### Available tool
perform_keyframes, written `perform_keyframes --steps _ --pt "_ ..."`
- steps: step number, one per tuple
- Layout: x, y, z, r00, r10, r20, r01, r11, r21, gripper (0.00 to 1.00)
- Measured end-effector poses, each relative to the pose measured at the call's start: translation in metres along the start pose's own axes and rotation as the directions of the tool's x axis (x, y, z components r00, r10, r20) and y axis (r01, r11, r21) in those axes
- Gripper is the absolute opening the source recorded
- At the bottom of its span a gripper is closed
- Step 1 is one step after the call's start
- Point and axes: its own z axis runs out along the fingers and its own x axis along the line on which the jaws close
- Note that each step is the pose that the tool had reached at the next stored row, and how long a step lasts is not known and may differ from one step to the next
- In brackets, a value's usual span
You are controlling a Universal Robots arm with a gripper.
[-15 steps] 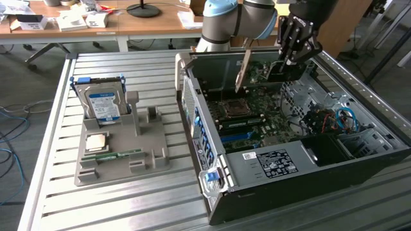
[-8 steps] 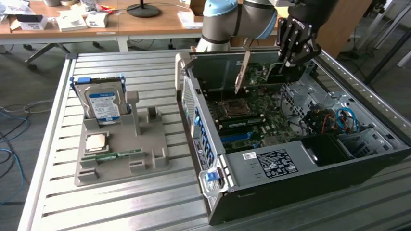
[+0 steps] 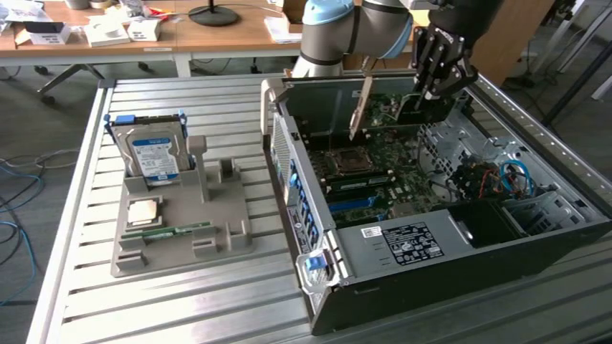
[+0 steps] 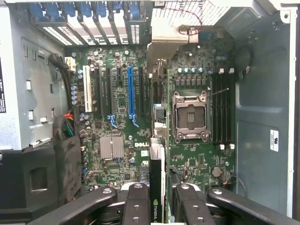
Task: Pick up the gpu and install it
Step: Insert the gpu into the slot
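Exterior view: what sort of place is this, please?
Probably a robotics lab or test workshop: an open computer case stands on a slatted metal bench, beside a grey parts fixture, with office desks behind.

The arm (image 3: pixel 359 29) reaches down, its hand (image 3: pixel 433 92) clamped on the gpu (image 4: pixel 156 187).

Pale silver ribbed metal-slat surface (image 3: pixel 191 301) across foreground. Behind it, long light-brown wooden desk (image 3: pixel 229 36) carrying white boxes (image 3: pixel 105 32) and black round lamp base (image 3: pixel 212 16). Grey floor (image 3: pixel 39 122) at exterior view's left, blue cables (image 3: pixel 19 170) trailing across it. Light even, soft.
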Motion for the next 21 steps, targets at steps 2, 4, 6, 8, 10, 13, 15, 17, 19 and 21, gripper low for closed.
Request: perform_keyframes --steps 2,4,6,8,10,13,15,17,19,21 --pt "0.0 0.0026 0.0 1.0 0.0 0.0 0.0 1.0 0.0 0.26" --pt "0.0 0.0057 0.0001 1.0 0.0 -0.0001 0.0 1.0 -0.0001 0.26" --pt "0.001 0.008 0.0002 1.0 0.0 0.0 0.0 1.0 0.0 0.26" --pt "0.001 0.0084 0.0002 1.0 0.0 0.0 0.0 1.0 -0.0001 0.26" --pt "0.001 0.0091 0.0003 1.0 0.0 0.0 0.0 1.0 0.0 0.26" --pt "0.002 0.0099 0.0003 1.0 0.0 0.0003 0.0 1.0 0.0003 0.26" --pt "0.003 0.0098 0.0002 1.0 0.0 0.0001 0.0 1.0 0.0002 0.26" --pt "0.005 0.0097 0.0001 1.0 0.0 0.0 0.0 1.0 0.0002 0.26" --pt "0.008 0.0095 0.0 1.0 0.0 0.0 0.0 1.0 0.0002 0.26" --pt "0.01 0.0093 -0.0001 1.0 0.0 0.0001 0.0 1.0 0.0002 0.26"
